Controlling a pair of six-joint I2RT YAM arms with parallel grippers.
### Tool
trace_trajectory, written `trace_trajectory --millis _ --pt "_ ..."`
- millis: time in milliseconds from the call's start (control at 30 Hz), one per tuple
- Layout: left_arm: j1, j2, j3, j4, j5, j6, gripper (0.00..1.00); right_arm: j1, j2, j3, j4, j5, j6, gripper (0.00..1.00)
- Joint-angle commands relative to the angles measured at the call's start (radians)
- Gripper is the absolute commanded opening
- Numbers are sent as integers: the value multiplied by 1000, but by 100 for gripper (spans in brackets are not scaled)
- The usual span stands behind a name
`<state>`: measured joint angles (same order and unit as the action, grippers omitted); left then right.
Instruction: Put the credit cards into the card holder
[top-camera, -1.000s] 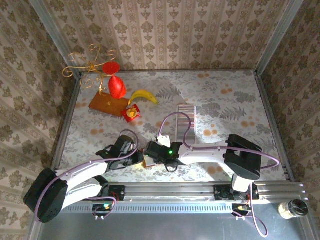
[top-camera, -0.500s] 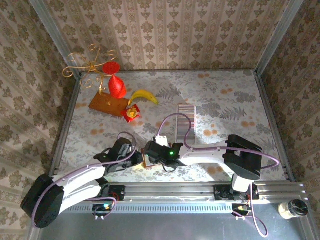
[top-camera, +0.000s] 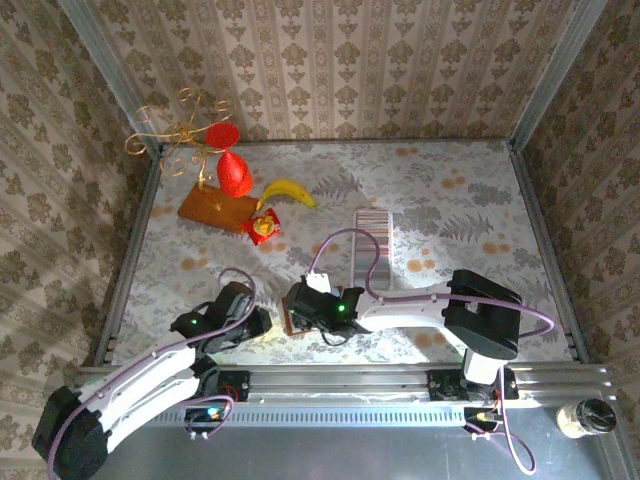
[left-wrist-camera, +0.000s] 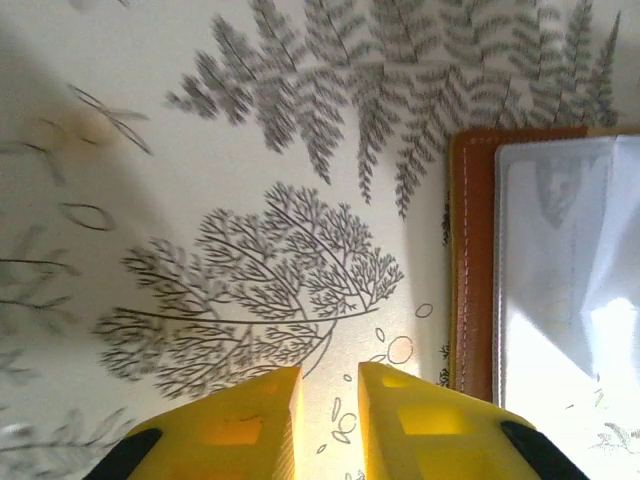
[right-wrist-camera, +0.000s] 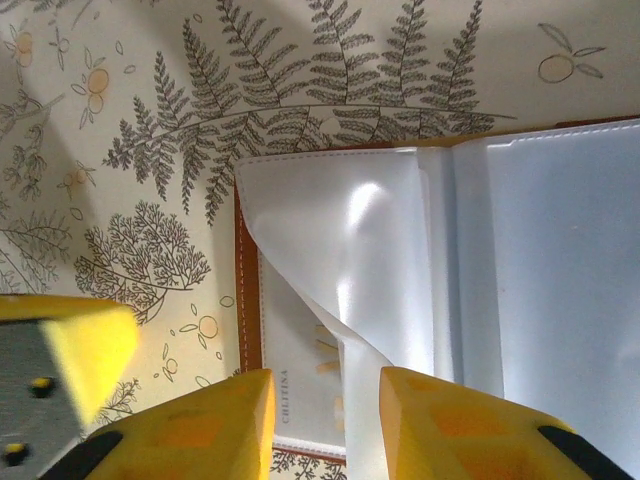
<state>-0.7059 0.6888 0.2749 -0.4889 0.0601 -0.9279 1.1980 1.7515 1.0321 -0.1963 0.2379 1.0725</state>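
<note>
Fern-print tabletop (top-camera: 470, 190). I see left gripper (left-wrist-camera: 328, 400) barely parted, empty, card holder (left-wrist-camera: 540, 250) lying open just to its right. My right gripper (right-wrist-camera: 325, 420) half parted over holder's clear sleeves (right-wrist-camera: 400, 260), clamping nothing. Striped strip of credit cards (top-camera: 373, 232) well beyond it, untouched.

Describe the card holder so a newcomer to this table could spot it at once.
Start at the fern-printed table and look toward its near edge, just under the right gripper. There lies the card holder, open. Unlike the orange-brown board and the small red square far back on the left, it has a stitched brown leather rim around glossy see-through sleeves.
</note>
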Motion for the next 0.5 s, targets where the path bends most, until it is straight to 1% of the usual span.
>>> trace_trajectory --millis 0,233,300,367,467 --pt "27 -60 77 -169 -113 -6 25 11 28 32 13 -15 -14 33" --pt "105 -137 167 -283 -174 21 28 18 59 71 57 -60 -37 33" --pt "127 -146 203 -321 -201 37 33 21 72 89 70 -73 -41 33" --pt "145 -149 240 -352 -234 61 40 23 84 104 100 -94 -49 34" --pt "164 -149 294 -384 -276 83 48 23 89 112 159 -127 -64 35"
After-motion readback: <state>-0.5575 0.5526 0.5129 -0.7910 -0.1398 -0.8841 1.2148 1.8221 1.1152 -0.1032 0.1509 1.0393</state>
